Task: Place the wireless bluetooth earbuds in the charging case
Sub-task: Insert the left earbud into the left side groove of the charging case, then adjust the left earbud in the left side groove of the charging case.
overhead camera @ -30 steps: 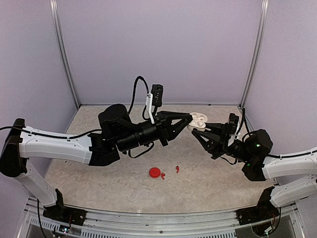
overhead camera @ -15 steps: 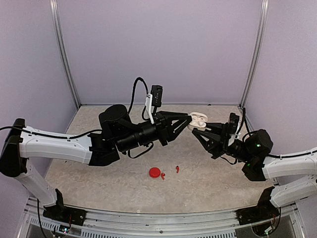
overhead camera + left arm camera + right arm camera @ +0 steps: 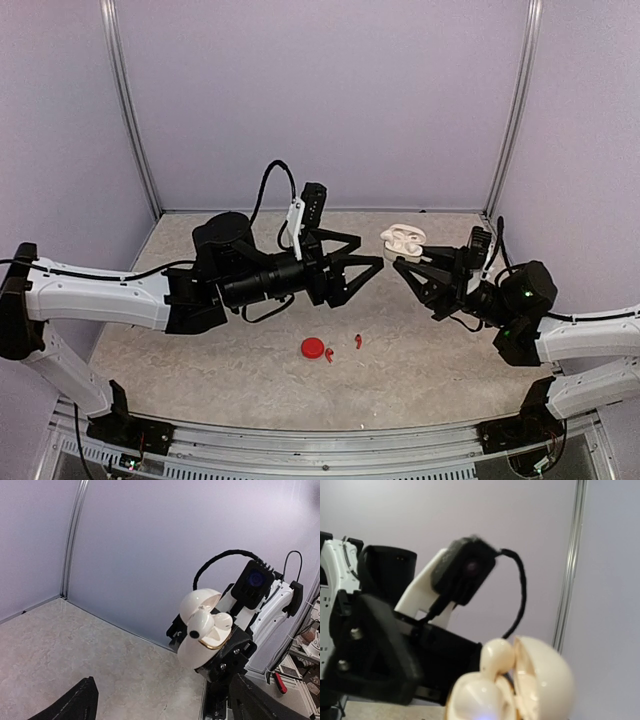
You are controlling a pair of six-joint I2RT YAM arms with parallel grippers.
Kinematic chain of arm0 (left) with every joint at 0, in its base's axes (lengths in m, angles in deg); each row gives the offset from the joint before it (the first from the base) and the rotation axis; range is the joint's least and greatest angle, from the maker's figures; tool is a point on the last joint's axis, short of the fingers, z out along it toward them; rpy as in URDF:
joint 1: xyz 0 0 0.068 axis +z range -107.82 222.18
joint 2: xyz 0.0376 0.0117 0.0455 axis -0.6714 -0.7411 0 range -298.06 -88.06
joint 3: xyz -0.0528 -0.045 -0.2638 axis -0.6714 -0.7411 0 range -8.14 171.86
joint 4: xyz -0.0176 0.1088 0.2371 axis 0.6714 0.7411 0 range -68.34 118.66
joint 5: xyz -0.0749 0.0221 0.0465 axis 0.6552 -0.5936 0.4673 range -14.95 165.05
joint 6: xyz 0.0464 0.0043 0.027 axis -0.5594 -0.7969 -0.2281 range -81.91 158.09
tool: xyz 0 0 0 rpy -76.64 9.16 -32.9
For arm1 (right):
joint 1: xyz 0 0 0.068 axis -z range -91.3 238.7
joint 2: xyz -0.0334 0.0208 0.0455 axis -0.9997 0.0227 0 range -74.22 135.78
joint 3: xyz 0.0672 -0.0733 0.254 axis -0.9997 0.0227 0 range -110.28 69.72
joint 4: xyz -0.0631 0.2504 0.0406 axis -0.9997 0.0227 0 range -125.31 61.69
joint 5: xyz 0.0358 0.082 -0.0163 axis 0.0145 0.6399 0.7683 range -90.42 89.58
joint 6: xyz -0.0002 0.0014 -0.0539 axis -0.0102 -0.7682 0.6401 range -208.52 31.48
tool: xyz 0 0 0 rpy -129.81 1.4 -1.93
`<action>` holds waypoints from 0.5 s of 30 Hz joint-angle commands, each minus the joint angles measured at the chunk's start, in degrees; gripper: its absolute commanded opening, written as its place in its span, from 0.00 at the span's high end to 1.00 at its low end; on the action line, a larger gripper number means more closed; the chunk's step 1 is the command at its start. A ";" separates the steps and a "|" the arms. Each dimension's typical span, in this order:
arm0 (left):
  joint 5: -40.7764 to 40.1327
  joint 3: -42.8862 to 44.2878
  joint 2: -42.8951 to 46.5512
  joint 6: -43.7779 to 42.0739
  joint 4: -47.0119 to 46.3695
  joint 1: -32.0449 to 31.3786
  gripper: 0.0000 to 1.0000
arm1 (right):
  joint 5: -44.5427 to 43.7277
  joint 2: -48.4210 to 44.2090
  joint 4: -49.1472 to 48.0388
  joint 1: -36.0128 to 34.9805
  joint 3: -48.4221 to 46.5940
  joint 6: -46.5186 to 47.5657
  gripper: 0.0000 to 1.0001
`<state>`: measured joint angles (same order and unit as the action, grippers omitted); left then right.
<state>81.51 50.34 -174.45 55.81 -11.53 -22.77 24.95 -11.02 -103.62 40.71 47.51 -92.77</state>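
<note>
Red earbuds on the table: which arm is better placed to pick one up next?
Probably left: the left gripper is open and empty, free for a red earbud; the right gripper is shut on the white case.

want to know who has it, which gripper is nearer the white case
Right. The right gripper is shut on the white case; the left gripper is off it, toward the robot's left, jaws open.

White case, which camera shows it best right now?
Left wrist: the white case shows whole and sharp, lid open, with a bud in it. The right wrist view has the case close but blurred and cut off at the bottom edge. The top view shows it small.
</note>
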 commanded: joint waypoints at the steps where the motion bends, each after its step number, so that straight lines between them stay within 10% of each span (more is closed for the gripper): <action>1: 2.44 -3.24 5.74 -6.40 5.34 0.87 0.03 | 0.77 -4.40 7.78 0.29 -1.23 -2.40 1.00; 15: -1.22 -1.85 15.47 -25.55 22.51 0.65 0.02 | 20.64 -12.88 29.99 2.28 -4.24 -5.43 1.00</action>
<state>82.16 44.15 -158.40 36.22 3.79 -21.59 38.65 -22.95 -78.53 42.48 44.99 -95.83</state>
